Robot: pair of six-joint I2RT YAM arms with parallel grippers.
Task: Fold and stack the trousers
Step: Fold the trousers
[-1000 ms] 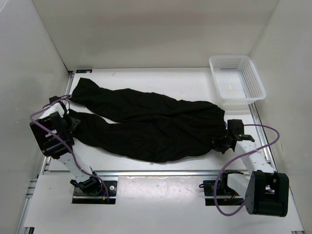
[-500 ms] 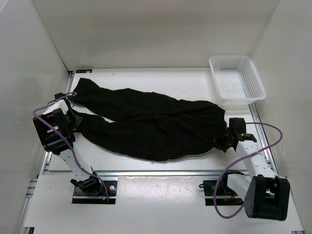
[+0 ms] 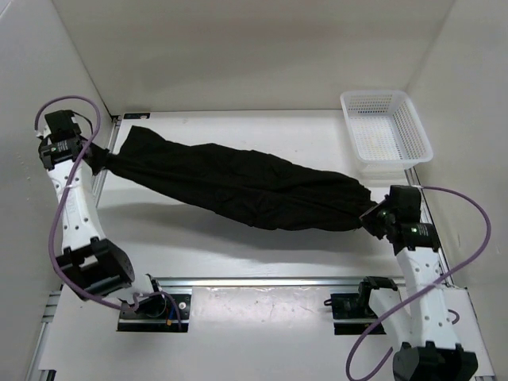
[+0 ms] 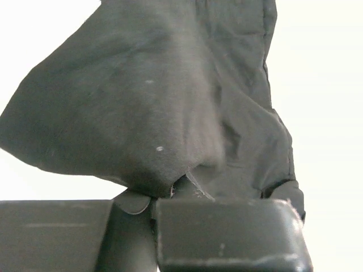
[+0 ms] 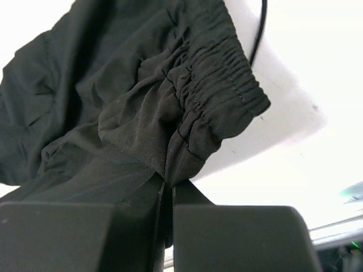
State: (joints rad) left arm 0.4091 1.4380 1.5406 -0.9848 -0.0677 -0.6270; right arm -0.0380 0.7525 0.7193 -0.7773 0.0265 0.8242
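Two grips are on the cloth, one at each end. In the overhead view my left gripper (image 3: 101,159) sits at the upper left of the frame, clenched on the cuff end of the trousers (image 3: 238,186). Its wrist view shows black fabric bunched right at the fingertips. My right gripper (image 3: 371,216) is at the lower right, pinched shut on the elastic waistband (image 5: 221,96), which puckers out just above the closed jaws in that wrist view.

The trousers run as one dark band on a diagonal from upper left to lower right across the white table (image 3: 238,254). The two legs are coming together rather than spread. The middle appears to rest on or just above the surface; I cannot tell which from the soft shadow along its near edge. The white basket (image 3: 386,127) stands apart at the upper right, untouched.

I judge the lengthwise fold is still being made, and the garment is being drawn straight between the arms. Once the fold is in, I would carry one end over to meet the other, keeping both pinches firm and the band flat so the layers do not slide. Slack in the middle is the risk, so I'd move slowly and evenly.
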